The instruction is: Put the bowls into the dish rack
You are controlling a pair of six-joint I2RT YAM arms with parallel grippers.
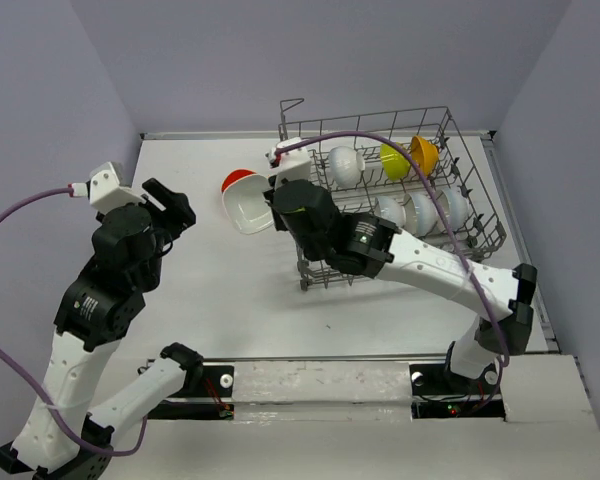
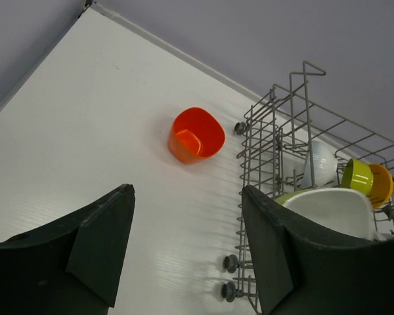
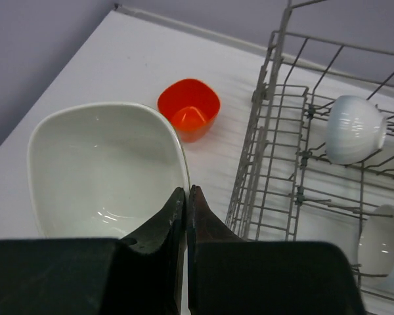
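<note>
The table (image 1: 230,290) carries the dish rack (image 1: 370,117) at its far right, with racked white bowls (image 1: 420,210), a green bowl (image 1: 395,160) and a yellow bowl (image 1: 425,152) inside. The right arm stretches leftward across the rack's front. The right gripper (image 3: 186,191) is clenched on the rim of a white bowl (image 3: 105,170), just outside the rack's left wall. The left arm stands raised over the table's left side, and the left gripper (image 2: 187,193) is released, holding nothing. A red bowl (image 1: 236,180) sits on the table beside the rack.
</note>
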